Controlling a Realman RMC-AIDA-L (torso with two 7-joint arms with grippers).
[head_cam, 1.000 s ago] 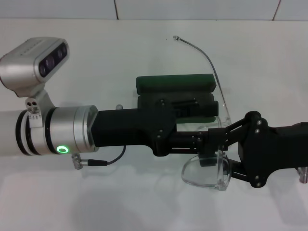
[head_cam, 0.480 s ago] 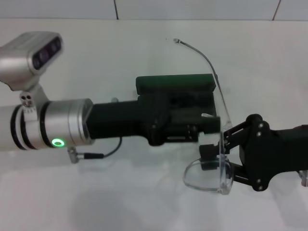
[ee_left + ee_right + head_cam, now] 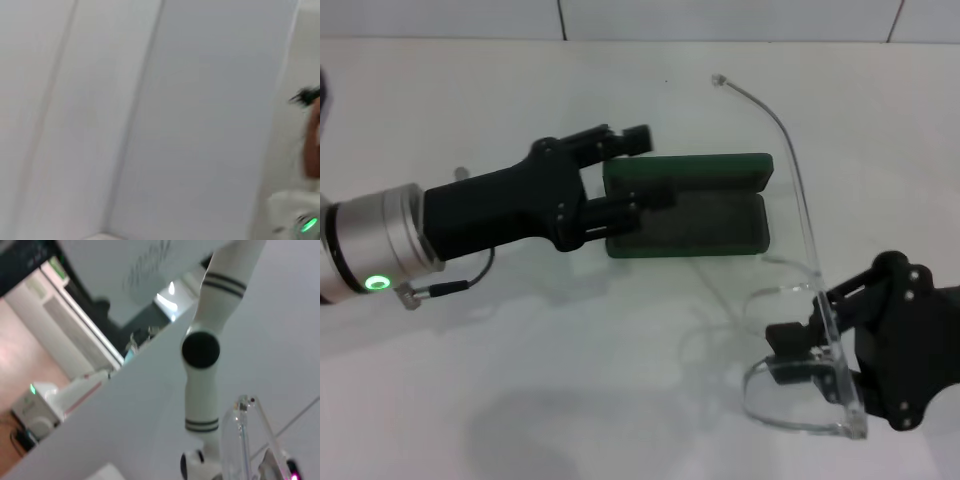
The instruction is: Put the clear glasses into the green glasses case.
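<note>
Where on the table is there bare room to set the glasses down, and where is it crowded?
Bare table lies near the front, below the left claw. It is crowded around the open case and at the right claw holding the glasses.

Head view bright, evenly lit from overhead; white matte tabletop (image 3: 620, 400) near overexposure, detail washed out. Soft diffuse shadows fall toward near edge beneath black left gripper (image 3: 630, 180) and under clear wraparound plastic glasses (image 3: 810, 330). Faint glare along transparent lens edge; dark green rectangular glasses case (image 3: 695, 205) reads crisp, lining grainy. Left wrist view heavily motion-blurred, mostly pale grey panels, green indicator glow (image 3: 310, 223) smeared at corner. Right wrist view soft, tilted; ceiling light patch (image 3: 167, 295) blown out, background out of focus.
</note>
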